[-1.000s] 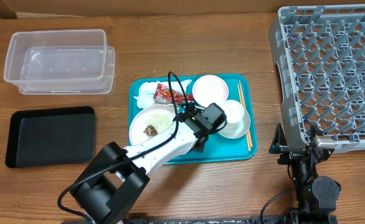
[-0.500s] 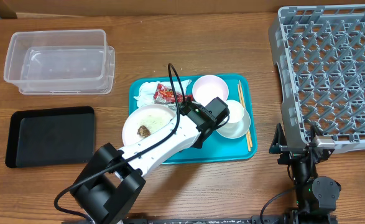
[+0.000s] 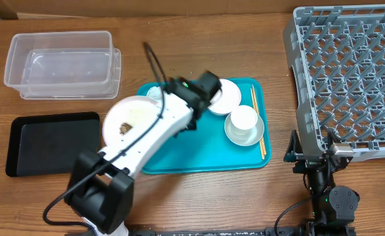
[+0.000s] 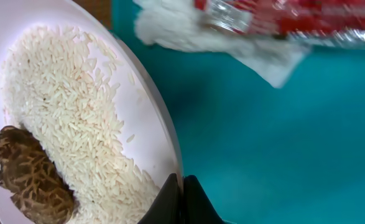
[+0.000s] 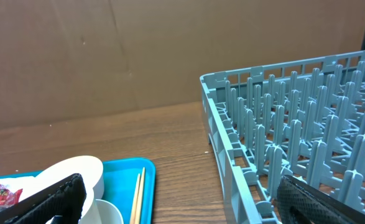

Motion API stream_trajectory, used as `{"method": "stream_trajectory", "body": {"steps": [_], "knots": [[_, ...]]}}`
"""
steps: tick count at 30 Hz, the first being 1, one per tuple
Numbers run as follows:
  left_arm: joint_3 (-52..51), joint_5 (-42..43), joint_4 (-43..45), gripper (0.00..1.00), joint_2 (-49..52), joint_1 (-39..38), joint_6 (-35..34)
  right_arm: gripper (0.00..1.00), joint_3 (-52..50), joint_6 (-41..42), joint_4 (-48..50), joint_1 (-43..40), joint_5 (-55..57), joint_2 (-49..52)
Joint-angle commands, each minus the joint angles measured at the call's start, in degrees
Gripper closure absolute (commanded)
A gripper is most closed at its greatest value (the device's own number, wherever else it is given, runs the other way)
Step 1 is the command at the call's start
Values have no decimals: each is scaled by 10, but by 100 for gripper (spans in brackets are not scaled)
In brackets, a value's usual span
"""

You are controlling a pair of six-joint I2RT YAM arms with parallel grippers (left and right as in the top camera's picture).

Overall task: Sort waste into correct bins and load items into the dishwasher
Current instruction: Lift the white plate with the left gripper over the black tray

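Note:
My left gripper (image 4: pixel 182 200) is shut on the rim of the white round plate (image 4: pixel 150 102). The plate carries loose rice (image 4: pixel 76 118) and a brown food scrap (image 4: pixel 30 177). In the overhead view the plate (image 3: pixel 117 113) hangs over the teal tray's left edge, with the gripper (image 3: pixel 161 105) at its right rim. The crumpled napkin (image 4: pixel 232 43) and red wrapper (image 4: pixel 281 15) lie on the teal tray (image 3: pixel 205 154). A small white bowl (image 3: pixel 226 97), a white cup (image 3: pixel 243 118) in a grey-green bowl (image 3: pixel 235 136) and chopsticks (image 3: pixel 258 128) stay on the tray. My right gripper (image 5: pixel 188 205) is open and empty.
The clear tub (image 3: pixel 64 63) stands at the back left, with the black tray (image 3: pixel 53 142) in front of it. The grey dish rack (image 3: pixel 349 78) fills the right side and also shows in the right wrist view (image 5: pixel 294 124). My right arm (image 3: pixel 323 174) rests by the rack's front corner.
My left gripper has carried the plate off its spot on the teal tray, up and to the left, over the tray's left edge. The right arm has not moved.

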Motion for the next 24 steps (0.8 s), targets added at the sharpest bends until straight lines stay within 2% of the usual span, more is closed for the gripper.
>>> {"method": "stream_trajectory", "body": {"steps": [1,11,24], "knots": [[52,-26,-23,96,6,57,-10,0,-6,-2,3,-2,5,-6],[82,25,-35,96,6,229,1,0,-6,-2,3,-2,5,-6],[82,247,-25,96,6,445,91,0,-6,-2,3,-2,5,-6]]}}
